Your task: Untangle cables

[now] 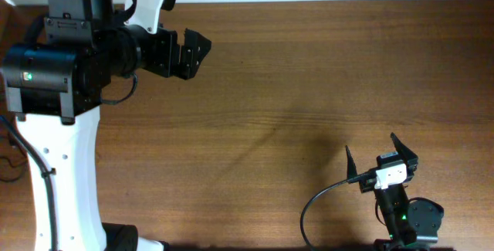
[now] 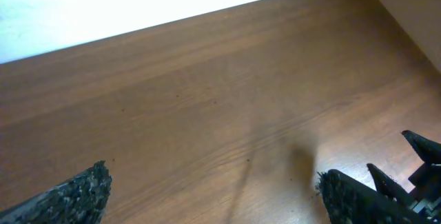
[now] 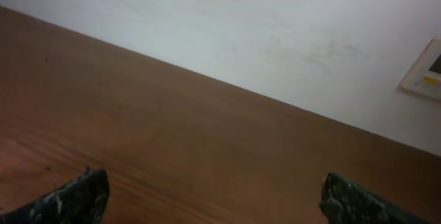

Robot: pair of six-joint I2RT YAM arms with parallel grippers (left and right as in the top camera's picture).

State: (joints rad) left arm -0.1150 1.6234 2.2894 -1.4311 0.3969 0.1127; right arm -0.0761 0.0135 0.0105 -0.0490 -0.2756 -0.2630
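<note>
Pincers spread over the wooden surface [image 1: 309, 73]
Left pincer [image 1: 199, 56] and right pincer [image 1: 370, 147] gape, well apart; a thick black lead [image 1: 312, 205] loops beside the right; thin cables show beside the left arm.

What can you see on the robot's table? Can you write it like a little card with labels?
table: brown wood, bare in the middle
left hand: open, holding nothing, at the top left of the overhead view
right hand: open, holding nothing, at the bottom right
thin cables: some show beside the left arm in the overhead view
thick black cable: loops out from the right arm; part of the robot
wall: white, behind the table
</note>
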